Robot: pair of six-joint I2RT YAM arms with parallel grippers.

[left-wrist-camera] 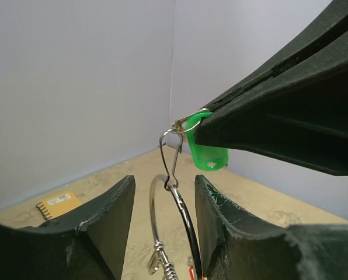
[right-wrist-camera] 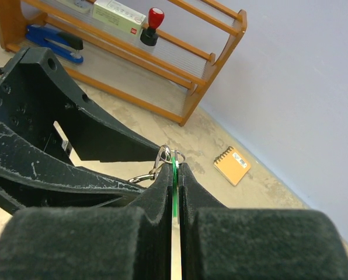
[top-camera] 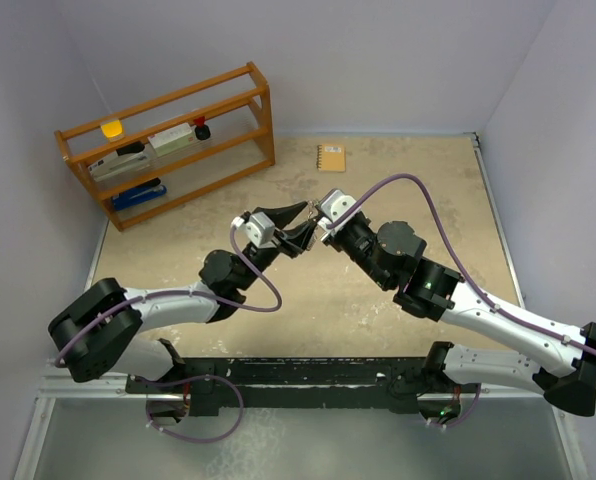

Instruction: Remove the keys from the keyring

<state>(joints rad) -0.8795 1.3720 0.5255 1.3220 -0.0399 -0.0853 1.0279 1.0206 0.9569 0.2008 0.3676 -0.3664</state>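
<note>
My right gripper (right-wrist-camera: 175, 167) is shut on the green key (right-wrist-camera: 174, 181), held edge-on between its pads; the key's green head (left-wrist-camera: 206, 155) also shows in the left wrist view. From that key's small loop a silver wire clip (left-wrist-camera: 171, 158) hangs down and hooks the keyring (left-wrist-camera: 154, 216). The keyring dangles between the fingers of my left gripper (left-wrist-camera: 165, 179), whose jaws stand apart: the ring lies near the right finger (left-wrist-camera: 232, 233), with a gap to the left one. A small silver clasp (left-wrist-camera: 153, 265) and a bit of red (left-wrist-camera: 191, 273) hang low on the ring. Both grippers (top-camera: 306, 228) meet above mid-table.
A tan spiral notebook (top-camera: 331, 157) lies at the back of the table, right of the wooden shelf rack (top-camera: 168, 140), which holds a stapler, a stamp and boxes. Walls close the table on the left, back and right.
</note>
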